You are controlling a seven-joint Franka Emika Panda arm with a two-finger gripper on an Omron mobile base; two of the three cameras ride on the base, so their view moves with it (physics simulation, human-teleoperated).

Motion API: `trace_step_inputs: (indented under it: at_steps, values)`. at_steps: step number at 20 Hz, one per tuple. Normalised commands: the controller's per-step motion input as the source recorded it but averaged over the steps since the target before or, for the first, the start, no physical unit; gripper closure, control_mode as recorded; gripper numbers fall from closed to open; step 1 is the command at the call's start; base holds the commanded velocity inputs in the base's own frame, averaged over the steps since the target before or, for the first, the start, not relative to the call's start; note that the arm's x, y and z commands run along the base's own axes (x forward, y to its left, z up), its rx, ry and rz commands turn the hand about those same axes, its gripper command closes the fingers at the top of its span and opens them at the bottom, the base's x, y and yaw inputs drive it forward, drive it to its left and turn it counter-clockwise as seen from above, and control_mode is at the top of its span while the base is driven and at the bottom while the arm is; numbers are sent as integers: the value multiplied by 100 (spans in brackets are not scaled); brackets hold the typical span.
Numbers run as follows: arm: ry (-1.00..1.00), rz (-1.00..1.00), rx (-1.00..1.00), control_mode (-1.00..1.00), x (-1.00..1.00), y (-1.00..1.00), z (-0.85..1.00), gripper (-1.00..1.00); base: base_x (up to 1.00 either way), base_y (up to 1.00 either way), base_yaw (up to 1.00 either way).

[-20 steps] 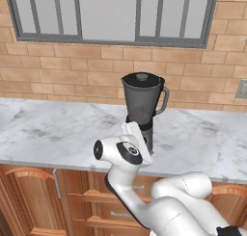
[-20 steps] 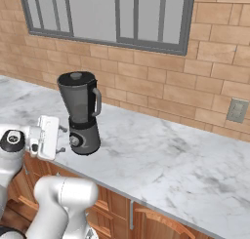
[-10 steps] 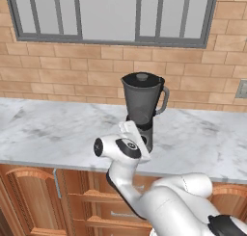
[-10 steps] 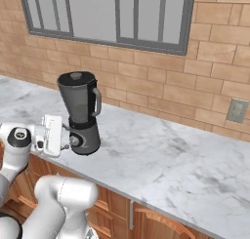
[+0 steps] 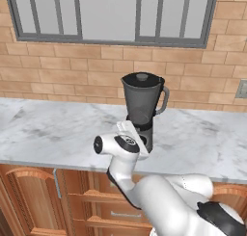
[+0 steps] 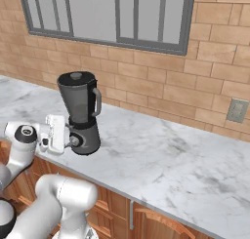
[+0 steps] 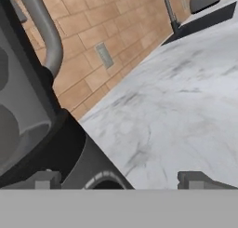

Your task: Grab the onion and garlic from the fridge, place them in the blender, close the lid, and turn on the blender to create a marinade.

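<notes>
We have the blender [image 6: 80,112] standing upright on the marble bench [image 6: 161,160], its lid [image 5: 141,78] already seated on the jar, so we judge the knob on the base to be what remains. Our jaws [image 6: 65,141] sit low at the front of the dark base, just beside the round silver knob [image 6: 74,141], and they stand wide with nothing between them. In the hand view the two fingertips [image 7: 42,180] straddle the knob's rim [image 7: 104,179] at the bottom edge, the base rising to the left and the jar handle [image 7: 44,27] curving above it. So the knob lies straight ahead of the jaws and very near; we cannot tell whether a pad touches it yet. The blender's long axis runs vertical, the knob's axis points out toward us. The bench edge lies close under the hand, so room downward is tight. To the right the marble lies bare toward the brick wall [image 6: 205,82] and its socket [image 6: 237,110].
</notes>
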Motion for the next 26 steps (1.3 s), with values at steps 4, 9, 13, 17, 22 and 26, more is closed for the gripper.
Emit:
trace_step_inputs:
  at_steps: [4,9,13,17,22,26]
  values:
    - [0,0,0,-100,24,0,-20,-100,0,0,0]
    - [0,0,0,-100,27,0,-20,-100,0,0,0]
    - [-3,0,0,-100,17,0,-6,-100,0,0,0]
    - [-11,0,0,-100,0,0,0,-100,0,0,0]
    - [-18,0,0,-100,-34,0,8,-100,0,0,0]
    - [-13,0,0,-100,-80,5,48,-100,0,0,0]
